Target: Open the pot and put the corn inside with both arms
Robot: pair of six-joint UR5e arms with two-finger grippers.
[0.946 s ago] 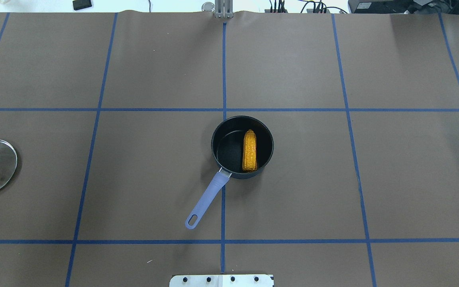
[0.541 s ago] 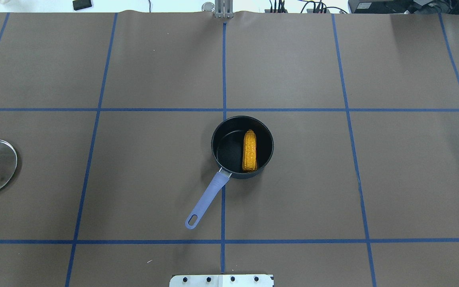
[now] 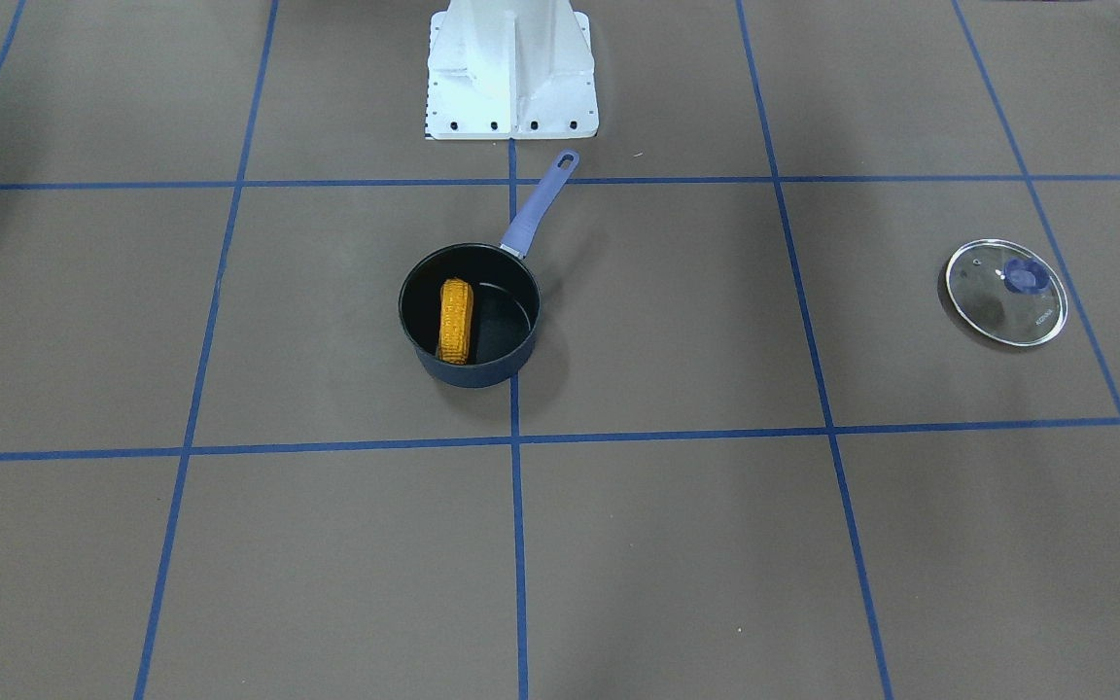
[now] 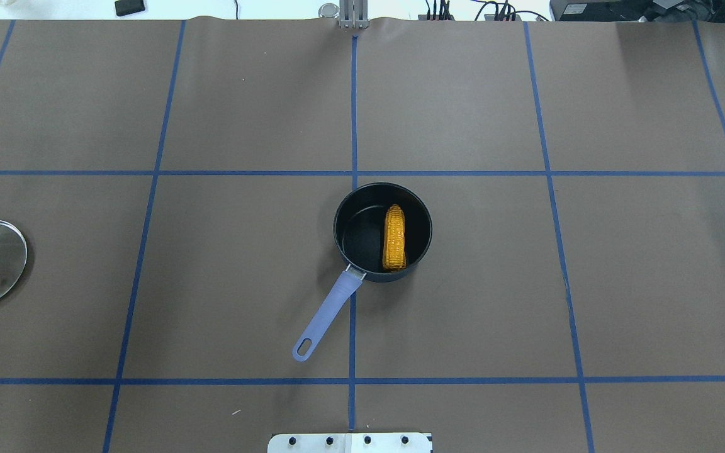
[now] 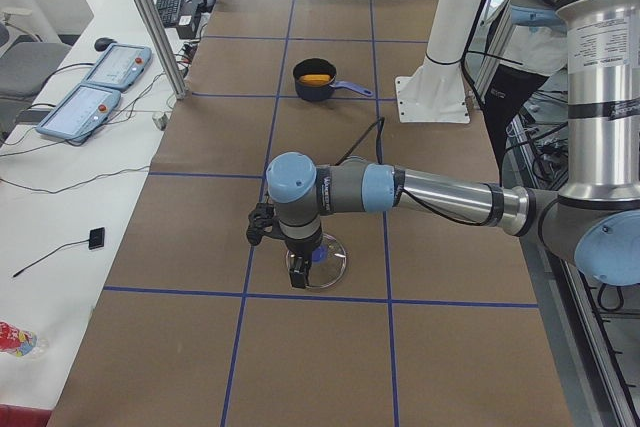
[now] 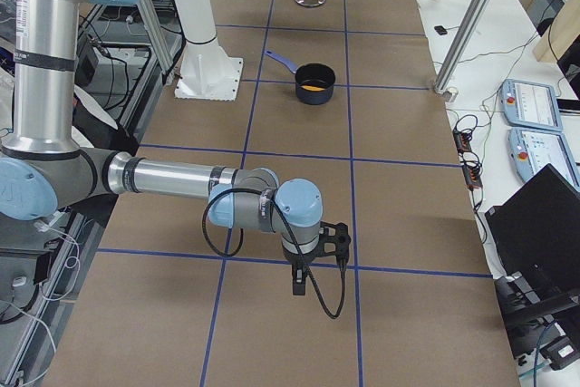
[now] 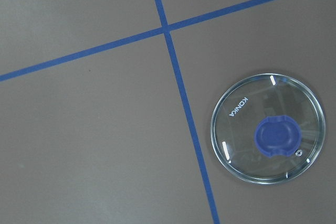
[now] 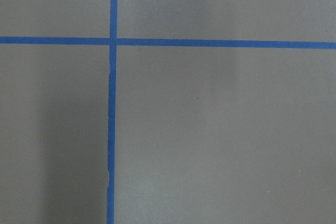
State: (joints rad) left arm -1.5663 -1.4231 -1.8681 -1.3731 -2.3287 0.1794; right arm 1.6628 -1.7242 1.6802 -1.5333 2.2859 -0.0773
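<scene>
Midway between the left gripper [image 5: 300, 275] and the right gripper [image 6: 297, 283], well apart from both, the small orange-yellow toy corn cob [image 4: 394, 238] lies inside the uncovered dark round pot [image 4: 345, 207], long axis fore-aft. Both grippers are open.

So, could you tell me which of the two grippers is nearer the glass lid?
The left gripper: it hangs beside the glass lid; the right gripper is far beyond the pot.

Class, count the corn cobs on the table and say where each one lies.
1. The corn lies inside the open pot, on the robot's right side of its floor. No other cob shows in any view.
</scene>
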